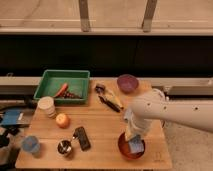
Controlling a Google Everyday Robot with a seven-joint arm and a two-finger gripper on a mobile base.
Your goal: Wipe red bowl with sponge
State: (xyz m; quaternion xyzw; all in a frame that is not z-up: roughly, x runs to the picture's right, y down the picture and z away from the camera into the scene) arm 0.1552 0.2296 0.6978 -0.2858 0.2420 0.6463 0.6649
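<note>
The red bowl [126, 149] sits near the front right corner of the wooden table [100, 122]. My white arm comes in from the right and reaches down over it. My gripper [137, 133] is above the bowl, holding a pale blue sponge [136, 146]. The arm hides much of the bowl's right side.
A green tray [50, 80] with a carrot stands at the back left. A purple bowl [127, 82] is at the back right, with a banana [114, 98] and a dark tool beside it. A white cup [46, 106], an orange [62, 120], a black remote [82, 137], a metal cup [64, 147] and a blue cup [31, 145] are on the left.
</note>
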